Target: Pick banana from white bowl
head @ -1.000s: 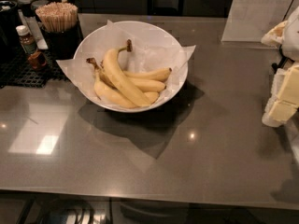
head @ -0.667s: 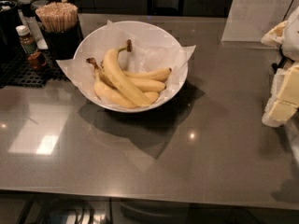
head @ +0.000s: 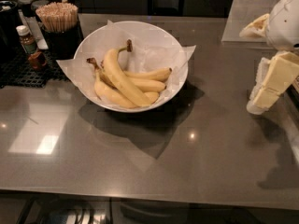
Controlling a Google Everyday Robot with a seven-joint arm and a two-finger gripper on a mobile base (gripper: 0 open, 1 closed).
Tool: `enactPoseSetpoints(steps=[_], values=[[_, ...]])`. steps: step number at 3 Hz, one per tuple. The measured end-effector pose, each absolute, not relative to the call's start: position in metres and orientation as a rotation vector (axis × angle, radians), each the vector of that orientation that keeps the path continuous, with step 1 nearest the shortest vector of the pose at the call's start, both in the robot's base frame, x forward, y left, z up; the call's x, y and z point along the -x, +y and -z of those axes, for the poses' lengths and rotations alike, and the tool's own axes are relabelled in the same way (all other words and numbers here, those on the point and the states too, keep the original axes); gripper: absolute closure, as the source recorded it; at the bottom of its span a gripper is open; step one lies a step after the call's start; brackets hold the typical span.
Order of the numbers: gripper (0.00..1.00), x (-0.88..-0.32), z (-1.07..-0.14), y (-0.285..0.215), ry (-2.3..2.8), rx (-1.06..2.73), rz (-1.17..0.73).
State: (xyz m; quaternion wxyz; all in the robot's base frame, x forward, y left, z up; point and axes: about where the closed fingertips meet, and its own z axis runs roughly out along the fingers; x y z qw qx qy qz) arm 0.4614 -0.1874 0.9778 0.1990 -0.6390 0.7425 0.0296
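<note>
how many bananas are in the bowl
5, all in the white bowl: the banana, longest, on top; of the shorter bananas, one left of it, three stacked right of it. More may hide beneath. The tool hangs off to the right.

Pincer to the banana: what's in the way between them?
In the camera view, bare countertop, then the white bowl's right rim and the shorter bananas separate the pincer, at right, from the banana.
</note>
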Motion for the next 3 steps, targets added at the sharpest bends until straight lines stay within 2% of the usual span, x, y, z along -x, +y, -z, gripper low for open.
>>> enactPoseSetpoints(steps=[2, 3], values=[[0.00, -0.488, -0.989, -0.127, 1.811, 1.877, -0.327], [0.00, -0.485, -0.999, -0.090, 1.766, 1.962, -0.330]])
